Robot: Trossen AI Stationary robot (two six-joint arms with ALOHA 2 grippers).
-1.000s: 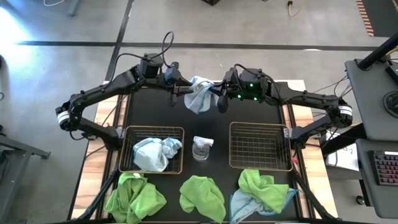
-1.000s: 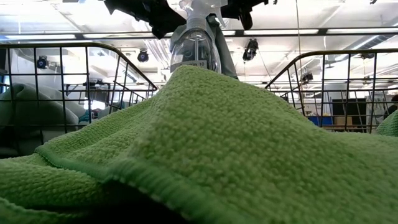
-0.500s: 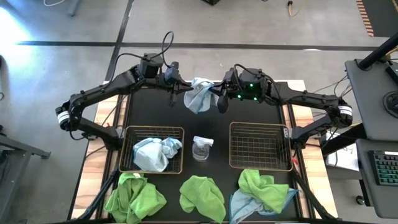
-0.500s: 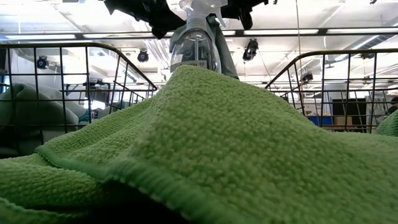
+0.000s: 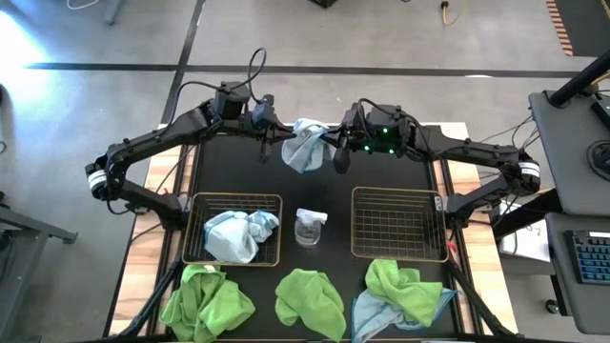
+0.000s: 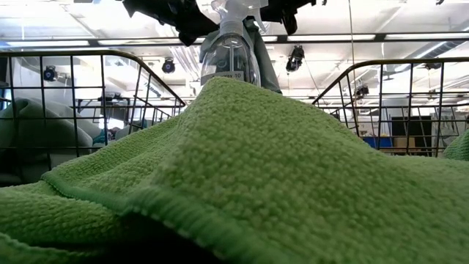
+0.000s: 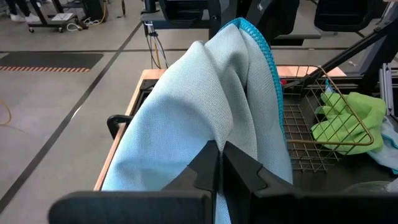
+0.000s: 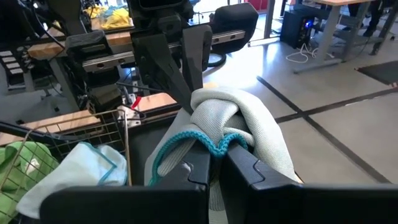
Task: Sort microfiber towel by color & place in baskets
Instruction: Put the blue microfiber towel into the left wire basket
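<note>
Both grippers were clamped on the same pale blue towel near the table's far edge: left gripper, right gripper. If neither lets go, it'd probably just stretch instead of reaching the left basket. Only the left gripper's fingers had moved, closing, from a second earlier.

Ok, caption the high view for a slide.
Both grippers, left and right, hold one pale blue towel above the table's far edge; green towels wait near two baskets.
</note>
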